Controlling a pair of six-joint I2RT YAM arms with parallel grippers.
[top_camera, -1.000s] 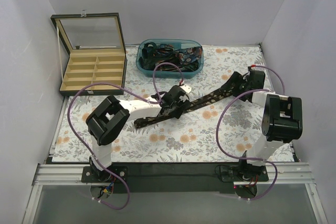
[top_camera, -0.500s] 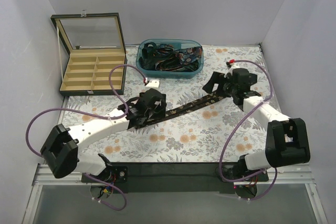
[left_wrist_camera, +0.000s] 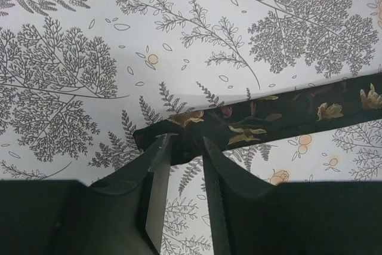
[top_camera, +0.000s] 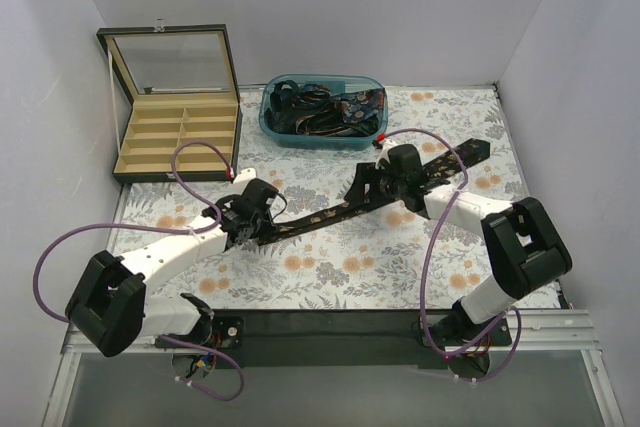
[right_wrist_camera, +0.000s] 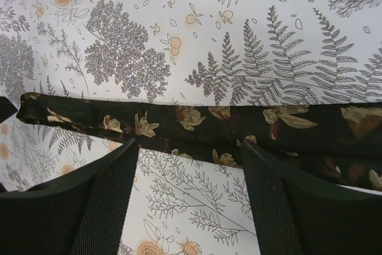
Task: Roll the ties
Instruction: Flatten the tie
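One of the ties point(top_camera: 312, 217), dark with gold flowers, lies stretched slantwise across the floral cloth, from the front left to the back right. In the left wrist view its narrow end point(left_wrist_camera: 149, 134) is just left of my left gripper point(left_wrist_camera: 184, 143). The narrowed jaws are still apart over its near edge. From above, my left gripper point(top_camera: 244, 231) sits at that low end. My right gripper point(right_wrist_camera: 188, 147) stands partly open, its fingertips at the near edge of the tie point(right_wrist_camera: 197, 122), which runs between them. Seen from above, the right gripper point(top_camera: 366, 191) is over the tie's middle.
A teal bin point(top_camera: 270, 128) heaped with more ties stands at the back centre. A compartmented box point(top_camera: 178, 137) with its glass lid up is at the back left. Purple cables point(top_camera: 200, 152) loop over both arms. White walls close in the sides.
Both arms have slid left along the tie. The left gripper reached its narrow end and narrowed its jaws over it. The right gripper came from the wide end to the middle.
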